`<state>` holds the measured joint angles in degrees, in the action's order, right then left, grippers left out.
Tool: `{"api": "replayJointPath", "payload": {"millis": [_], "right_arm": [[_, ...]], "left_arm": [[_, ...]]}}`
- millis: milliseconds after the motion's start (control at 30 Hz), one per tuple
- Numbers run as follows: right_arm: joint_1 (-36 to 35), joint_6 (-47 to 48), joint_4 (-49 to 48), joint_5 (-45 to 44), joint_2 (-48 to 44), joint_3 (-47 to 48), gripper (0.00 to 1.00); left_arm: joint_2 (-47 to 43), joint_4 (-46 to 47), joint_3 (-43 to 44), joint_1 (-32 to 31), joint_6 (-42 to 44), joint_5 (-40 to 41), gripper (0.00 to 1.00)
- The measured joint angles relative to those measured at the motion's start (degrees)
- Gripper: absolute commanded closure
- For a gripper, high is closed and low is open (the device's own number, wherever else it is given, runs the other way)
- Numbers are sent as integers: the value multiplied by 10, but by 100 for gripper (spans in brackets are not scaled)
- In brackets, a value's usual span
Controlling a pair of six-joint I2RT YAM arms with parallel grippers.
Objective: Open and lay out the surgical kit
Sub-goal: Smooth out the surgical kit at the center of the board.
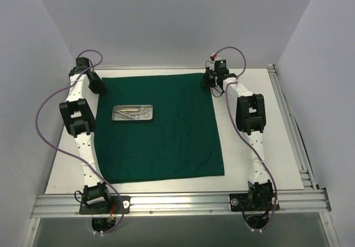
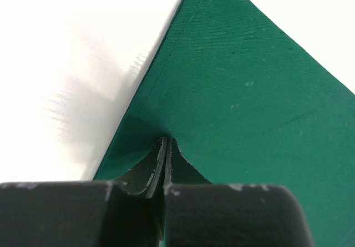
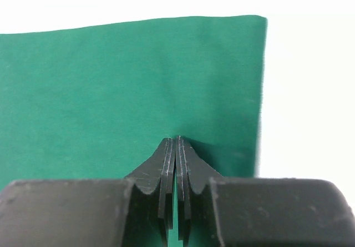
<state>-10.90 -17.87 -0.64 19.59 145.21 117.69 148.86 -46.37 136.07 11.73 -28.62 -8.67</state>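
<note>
1. Your left end effector (image 2: 165, 141) and right end effector (image 3: 175, 141) clamp shut on the far corners of the spread cloth (image 1: 166, 141).
2. Tug hard and the tray (image 1: 114, 114) resting on it may slide, spilling the instruments (image 1: 136, 112).

Plain dark green cloth (image 1: 161, 141), shiny silver tray (image 1: 116, 114), white table (image 1: 282, 158), black fingers (image 3: 166, 166).

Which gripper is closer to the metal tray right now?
Left. The left gripper pinches the green cloth at its far left corner, near the metal tray; the right gripper pinches the far right corner, well across the cloth.
</note>
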Motion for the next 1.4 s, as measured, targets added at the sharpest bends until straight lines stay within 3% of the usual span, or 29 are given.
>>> {"api": "replayJointPath", "payload": {"millis": [400, 433, 567, 600, 733, 933, 1033, 1067, 1100, 1233, 1400], "right_arm": [[59, 16, 49, -27, 18, 51, 100], [60, 20, 51, -30, 18, 51, 100], [52, 35, 54, -41, 16, 51, 99], [49, 39, 57, -45, 14, 51, 94], [31, 50, 82, -68, -2, 49, 92], [-23, 80, 126, -141, -75, 44, 70], [-66, 102, 131, -185, -131, 33, 43], [-81, 108, 131, -197, -149, 28, 18], [-93, 111, 132, -208, -165, 24, 1], [-144, 127, 128, -222, -217, 1, 0], [-184, 128, 124, -224, -237, -38, 0]], "left_arm": [[2, -10, 7, 1, 5, 0, 97], [2, -10, 6, 1, 6, -4, 96], [-4, -6, -1, 1, 10, -9, 71], [-8, -6, -4, 1, 11, -9, 69], [-44, -11, -30, 0, 9, -7, 65], [-171, -4, -99, -2, 8, 0, 62], [-271, 17, -170, -4, 7, 1, 61], [-304, 25, -195, -6, 6, 1, 61], [-336, 35, -219, -8, 4, 1, 60], [-453, 81, -319, -19, -8, -3, 58], [-538, 107, -424, -36, -22, -11, 59]]}}
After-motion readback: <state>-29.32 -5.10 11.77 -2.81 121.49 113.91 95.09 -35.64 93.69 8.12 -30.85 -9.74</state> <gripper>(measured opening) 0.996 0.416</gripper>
